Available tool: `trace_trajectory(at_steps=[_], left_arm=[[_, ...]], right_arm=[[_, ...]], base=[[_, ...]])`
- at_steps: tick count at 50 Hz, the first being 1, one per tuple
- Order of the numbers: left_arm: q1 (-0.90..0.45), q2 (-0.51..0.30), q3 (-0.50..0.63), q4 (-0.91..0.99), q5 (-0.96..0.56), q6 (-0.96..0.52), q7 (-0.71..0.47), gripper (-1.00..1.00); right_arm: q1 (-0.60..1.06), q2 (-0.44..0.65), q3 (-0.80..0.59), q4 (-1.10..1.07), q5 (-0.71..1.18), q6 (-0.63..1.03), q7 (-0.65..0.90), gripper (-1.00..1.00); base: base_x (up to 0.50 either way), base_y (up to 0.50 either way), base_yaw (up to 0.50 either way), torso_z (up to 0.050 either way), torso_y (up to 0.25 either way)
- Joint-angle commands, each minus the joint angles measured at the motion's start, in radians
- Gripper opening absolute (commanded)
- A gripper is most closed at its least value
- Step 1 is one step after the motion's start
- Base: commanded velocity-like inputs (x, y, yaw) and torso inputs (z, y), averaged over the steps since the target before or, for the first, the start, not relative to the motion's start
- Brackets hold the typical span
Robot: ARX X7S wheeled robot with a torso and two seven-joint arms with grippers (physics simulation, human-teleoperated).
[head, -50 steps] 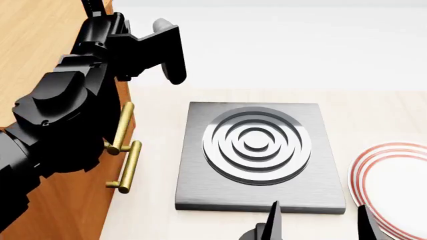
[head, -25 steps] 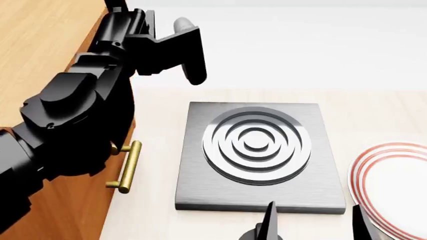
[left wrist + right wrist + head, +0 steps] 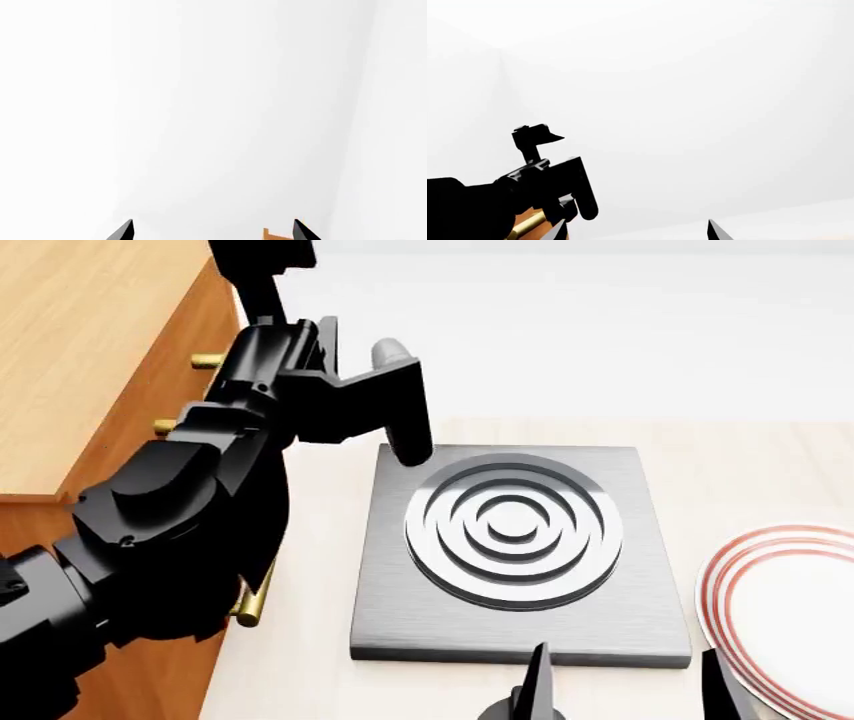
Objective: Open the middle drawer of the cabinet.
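Observation:
The orange-brown cabinet (image 3: 94,360) fills the left of the head view, front facing right. Two brass handle stubs (image 3: 200,360) stick out of its front higher up. A lower brass bar handle (image 3: 250,607) peeks out below my left arm. The arm hides most of the fronts, so I cannot tell which is the middle drawer. My left gripper (image 3: 263,260) (image 3: 212,232) is raised beside the cabinet's top edge, open and empty, facing the white wall. My right gripper (image 3: 625,690) (image 3: 637,232) is low at the front, open and empty. A brass handle (image 3: 527,227) shows behind the left arm.
A grey square hob (image 3: 507,540) with concentric rings lies on the pale counter right of the cabinet. A white plate with red rim (image 3: 787,600) sits at the right edge. My left arm's wrist block (image 3: 394,405) hangs over the hob's left corner.
My left arm has swung right and out from the cabinet front, now over the hob's left edge. It uncovered two upper brass stubs and covered the lower handles. The right gripper barely moved.

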Motion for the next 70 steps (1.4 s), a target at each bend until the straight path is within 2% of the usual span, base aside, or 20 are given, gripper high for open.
trace_trajectory(at_steps=[1,12,20,26,70], left_arm=[[0.054,0.0,0.0,0.007,0.003,0.006,-0.015,1.0],[0.095,0.0,0.0,-0.003,-0.001,0.028,-0.025,1.0],[0.107,0.0,-0.008,-0.001,-0.072,0.029,-0.016,1.0],[0.119,0.0,0.0,-0.001,-0.014,0.022,-0.01,1.0],[0.248,0.0,0.005,-0.044,0.063,0.053,-0.06,1.0]], right_arm=[[-0.001,0.005,-0.003,0.0,0.001,-0.005,0.004,1.0],[-0.002,0.008,-0.007,0.0,-0.003,-0.006,0.012,1.0],[0.002,0.01,-0.01,0.001,-0.004,-0.003,0.018,1.0],[0.003,0.012,-0.013,0.003,-0.004,-0.005,0.02,1.0],[0.007,0.031,-0.032,0.008,0.002,-0.013,0.032,1.0]], base=[[0.0,0.0,0.0,0.0,0.0],[0.0,0.0,0.0,0.0,0.0],[0.0,0.0,0.0,0.0,0.0],[0.0,0.0,0.0,0.0,0.0],[0.0,0.0,0.0,0.0,0.0]])
